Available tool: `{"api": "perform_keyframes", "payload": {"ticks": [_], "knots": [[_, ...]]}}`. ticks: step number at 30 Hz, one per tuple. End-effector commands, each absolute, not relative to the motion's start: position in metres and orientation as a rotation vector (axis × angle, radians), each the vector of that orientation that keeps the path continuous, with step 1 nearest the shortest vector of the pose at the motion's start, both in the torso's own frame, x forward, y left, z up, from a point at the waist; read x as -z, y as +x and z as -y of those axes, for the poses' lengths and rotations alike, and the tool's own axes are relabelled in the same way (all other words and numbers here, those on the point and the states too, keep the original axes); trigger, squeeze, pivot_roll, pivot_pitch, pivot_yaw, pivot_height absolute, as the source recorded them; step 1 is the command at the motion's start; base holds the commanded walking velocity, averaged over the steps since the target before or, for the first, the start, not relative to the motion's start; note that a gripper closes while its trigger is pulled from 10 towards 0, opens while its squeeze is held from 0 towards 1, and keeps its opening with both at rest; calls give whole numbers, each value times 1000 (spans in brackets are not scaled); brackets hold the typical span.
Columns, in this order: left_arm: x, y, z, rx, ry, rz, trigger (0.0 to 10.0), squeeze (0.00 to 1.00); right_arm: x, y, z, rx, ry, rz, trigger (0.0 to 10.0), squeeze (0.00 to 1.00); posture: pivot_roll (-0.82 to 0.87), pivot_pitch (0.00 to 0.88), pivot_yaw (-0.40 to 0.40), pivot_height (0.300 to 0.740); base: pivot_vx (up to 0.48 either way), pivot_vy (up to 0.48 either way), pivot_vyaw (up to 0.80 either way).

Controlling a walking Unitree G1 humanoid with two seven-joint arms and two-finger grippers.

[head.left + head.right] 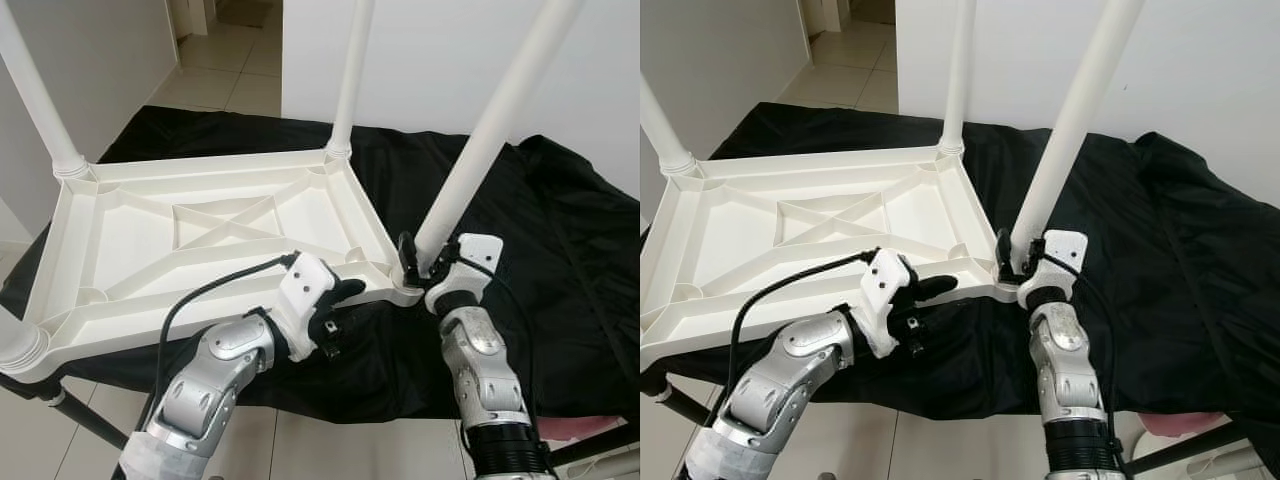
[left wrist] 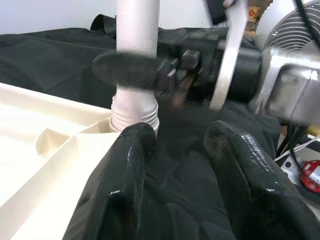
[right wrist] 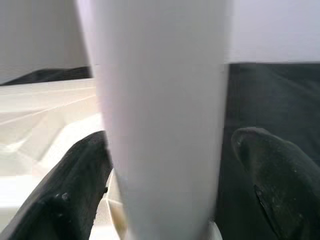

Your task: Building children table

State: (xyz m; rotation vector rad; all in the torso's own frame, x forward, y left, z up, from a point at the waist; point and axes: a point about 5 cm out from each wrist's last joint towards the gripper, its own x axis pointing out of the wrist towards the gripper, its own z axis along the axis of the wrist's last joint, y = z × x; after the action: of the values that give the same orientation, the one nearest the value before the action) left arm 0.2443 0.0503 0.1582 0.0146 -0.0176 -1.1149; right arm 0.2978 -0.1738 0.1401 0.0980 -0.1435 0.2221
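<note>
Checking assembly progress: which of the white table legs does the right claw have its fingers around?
The leg at the tabletop's near right corner, leaning right; the right claw has its open fingers around it just above its socket. The other legs stand at other corners.

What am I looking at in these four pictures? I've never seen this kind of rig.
A humanoid robot is assembling a white plastic children's table. The two wide pictures come from its head, looking down; the two close ones from cameras on its wrists. The tabletop lies upside down on a black cloth, legs pointing up. The right gripper has its fingers around the base of the near right leg, shown close up in the right wrist view. The left gripper rests open at the tabletop's near edge, holding nothing.
</note>
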Motion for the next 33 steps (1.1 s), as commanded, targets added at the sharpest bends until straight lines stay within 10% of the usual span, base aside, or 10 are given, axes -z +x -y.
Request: {"api": "perform_keyframes", "payload": {"ticks": [1,16,17,19,30,31,33], "knots": [[-157,244,-48,1112,13,18,10000,0,-142,299,175,-312,116,147,10000,0,-22,0,-55,740,0,0,0],[-159,249,-48,1127,8,29,10000,0,-131,315,187,-582,1,60,10000,0,-26,0,-58,740,0,0,0],[-159,248,-46,1131,9,31,10000,0,-128,319,187,-591,-2,45,1765,0,-23,0,-62,740,0,0,0],[-158,248,-45,1133,12,34,10000,0,-126,322,186,-595,2,36,0,0,-22,0,-63,740,0,0,0],[-156,262,-49,1095,50,47,10000,0,-110,322,180,-583,31,9,0,0,-13,0,-72,740,0,0,0],[-155,263,-49,1093,51,45,10000,0,-109,321,179,-582,34,10,10000,0,-15,0,-69,740,0,0,0],[-152,265,-49,1090,59,38,10000,0,-106,318,176,-579,42,17,10000,0,-19,0,-65,740,0,0,0]]}}
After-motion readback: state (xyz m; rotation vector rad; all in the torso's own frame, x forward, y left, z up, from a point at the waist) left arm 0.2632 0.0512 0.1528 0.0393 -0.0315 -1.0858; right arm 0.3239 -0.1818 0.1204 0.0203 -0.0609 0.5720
